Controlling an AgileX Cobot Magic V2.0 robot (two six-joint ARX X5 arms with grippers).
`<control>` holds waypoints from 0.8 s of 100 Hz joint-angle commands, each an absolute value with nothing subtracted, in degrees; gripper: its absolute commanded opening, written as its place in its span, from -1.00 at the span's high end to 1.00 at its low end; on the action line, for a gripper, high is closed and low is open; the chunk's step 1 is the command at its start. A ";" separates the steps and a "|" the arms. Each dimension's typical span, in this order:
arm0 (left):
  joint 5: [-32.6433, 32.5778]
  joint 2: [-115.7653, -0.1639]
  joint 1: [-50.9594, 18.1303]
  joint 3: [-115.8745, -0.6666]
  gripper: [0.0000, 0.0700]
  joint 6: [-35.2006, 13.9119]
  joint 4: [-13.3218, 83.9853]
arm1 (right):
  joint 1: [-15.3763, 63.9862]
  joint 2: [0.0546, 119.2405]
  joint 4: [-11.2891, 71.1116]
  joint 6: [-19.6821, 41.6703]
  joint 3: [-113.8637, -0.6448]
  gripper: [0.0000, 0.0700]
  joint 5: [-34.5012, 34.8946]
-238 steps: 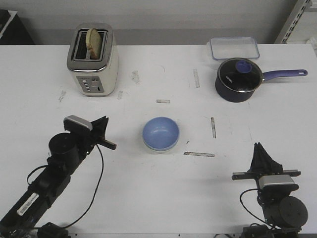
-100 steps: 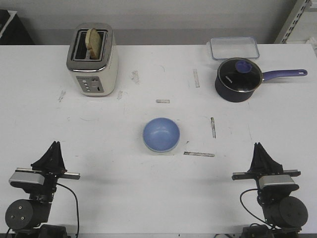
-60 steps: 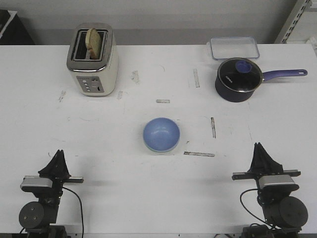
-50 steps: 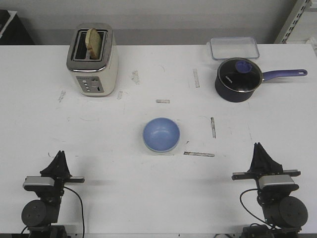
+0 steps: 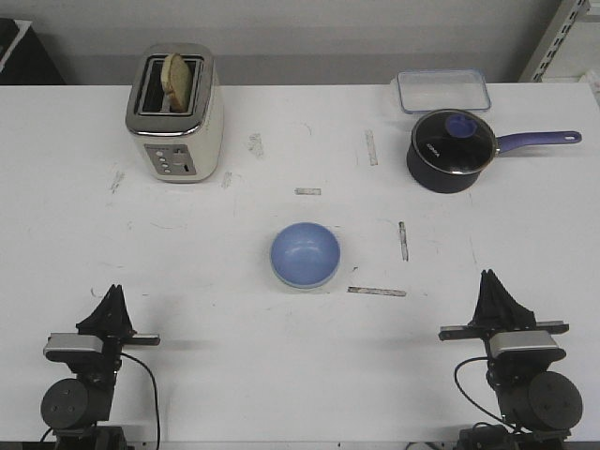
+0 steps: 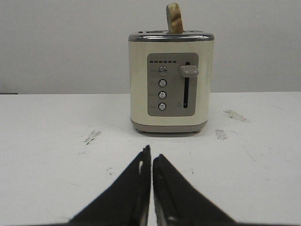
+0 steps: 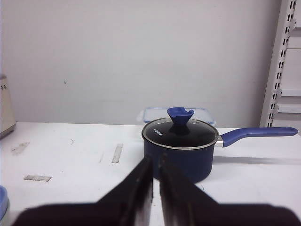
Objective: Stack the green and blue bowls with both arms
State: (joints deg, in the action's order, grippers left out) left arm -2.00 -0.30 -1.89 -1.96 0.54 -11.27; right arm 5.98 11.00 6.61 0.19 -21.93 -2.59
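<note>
Blue bowl [image 5: 305,253] sits nested mid-frame, both end effectors, left [image 5: 112,306] and right [image 5: 494,295], closed and empty at bottom corners; a careless reach could topple the stack.

Left hand [image 5: 112,298] closed, empty, parked low; right hand [image 5: 493,286] likewise, fingers together.
</note>
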 commanded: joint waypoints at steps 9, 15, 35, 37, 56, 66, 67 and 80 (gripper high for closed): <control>-2.13 -0.19 -1.78 -0.71 1.00 0.80 -12.05 | 6.02 10.92 6.04 -0.08 -22.20 0.97 -2.59; -2.13 -0.19 -1.78 -0.71 1.00 0.80 -12.05 | 6.02 10.92 6.04 -0.05 -22.20 0.97 -2.59; -2.13 -0.19 -1.78 -0.71 1.00 0.80 -12.05 | 6.02 10.92 6.04 -0.08 -22.20 0.97 -2.59; -2.13 -0.19 -1.78 -0.71 1.00 0.80 -12.08 | 6.02 10.92 6.04 -0.05 -22.20 0.97 -2.59; -2.13 -0.19 -1.78 -0.71 1.00 0.80 -12.05 | 6.02 10.92 6.04 -0.05 -22.20 0.97 -2.57; -2.13 -0.19 -1.78 -0.71 1.00 0.80 -12.05 | 6.02 10.92 6.04 -0.08 -22.20 0.97 -2.57; -2.13 -0.19 -1.78 -0.71 1.00 0.80 -12.05 | 6.02 10.92 6.04 -0.08 -22.20 0.97 -2.59; -2.13 -0.19 -1.78 -0.71 1.00 0.80 -12.05 | 6.02 10.92 6.33 -0.08 -22.20 0.97 -3.49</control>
State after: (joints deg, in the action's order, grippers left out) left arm -2.00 -0.30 -1.89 -1.96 0.54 -11.29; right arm 5.98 11.00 6.63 0.19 -21.93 -2.61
